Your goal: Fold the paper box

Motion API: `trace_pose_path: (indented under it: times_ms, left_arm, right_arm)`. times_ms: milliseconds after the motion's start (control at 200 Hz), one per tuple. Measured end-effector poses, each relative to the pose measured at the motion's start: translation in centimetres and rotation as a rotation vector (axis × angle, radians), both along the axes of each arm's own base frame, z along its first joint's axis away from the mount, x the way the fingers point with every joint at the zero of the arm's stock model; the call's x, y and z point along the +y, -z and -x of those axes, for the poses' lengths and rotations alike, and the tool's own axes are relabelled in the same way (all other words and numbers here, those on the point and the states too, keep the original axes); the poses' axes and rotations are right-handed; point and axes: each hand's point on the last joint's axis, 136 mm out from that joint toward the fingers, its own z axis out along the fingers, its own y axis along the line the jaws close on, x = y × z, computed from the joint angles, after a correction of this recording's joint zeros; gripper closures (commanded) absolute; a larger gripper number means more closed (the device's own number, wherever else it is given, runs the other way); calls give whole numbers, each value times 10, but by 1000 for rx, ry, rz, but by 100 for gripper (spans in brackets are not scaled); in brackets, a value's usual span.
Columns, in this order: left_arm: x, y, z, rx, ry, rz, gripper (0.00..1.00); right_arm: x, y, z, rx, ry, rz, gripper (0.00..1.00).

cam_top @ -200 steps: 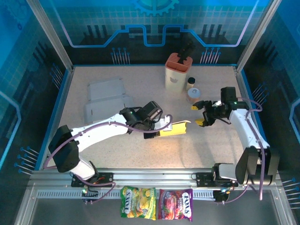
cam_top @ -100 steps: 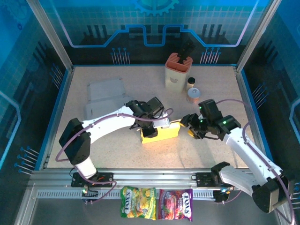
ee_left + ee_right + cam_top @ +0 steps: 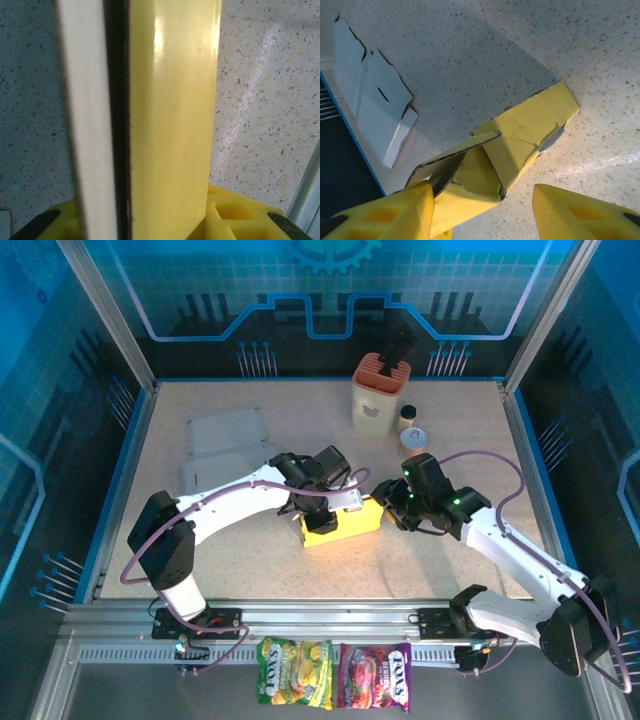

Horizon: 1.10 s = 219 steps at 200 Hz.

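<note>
A glossy yellow cardboard box [image 3: 342,523] lies on the speckled bench [image 3: 460,420]. The left claw [image 3: 320,510] straddles it, grip unclear. The right claw [image 3: 482,197] gapes wide around its creased flap [image 3: 455,150].

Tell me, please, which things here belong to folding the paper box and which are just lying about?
Job: yellow paper box; left gripper; right gripper.

Lying about: flat white box blanks; orange-topped holder; small tin; small jar; yellow Fox's candy bag; purple Fox's candy bag.

Yellow paper box [image 3: 345,525], beige speckled table [image 3: 470,440], pale grey flattened cartons [image 3: 225,445].
</note>
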Motion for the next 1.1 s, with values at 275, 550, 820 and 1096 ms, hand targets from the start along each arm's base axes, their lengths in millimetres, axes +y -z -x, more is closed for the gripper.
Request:
trace_pose_path:
  times_ms: [275, 550, 820, 1096]
  left_arm:
    - [0, 0, 0, 5, -17, 1, 64]
    - [0, 0, 0, 7, -24, 2, 66]
    - [0, 0, 0, 7, -24, 3, 66]
    - [0, 0, 0, 7, -23, 3, 65]
  right_arm:
    - [3, 8, -6, 15, 3, 14, 59]
    - [1, 5, -5, 14, -15, 38, 50]
    - [-7, -14, 8, -24, -55, 54, 49]
    - [-11, 1, 17, 17, -62, 67, 49]
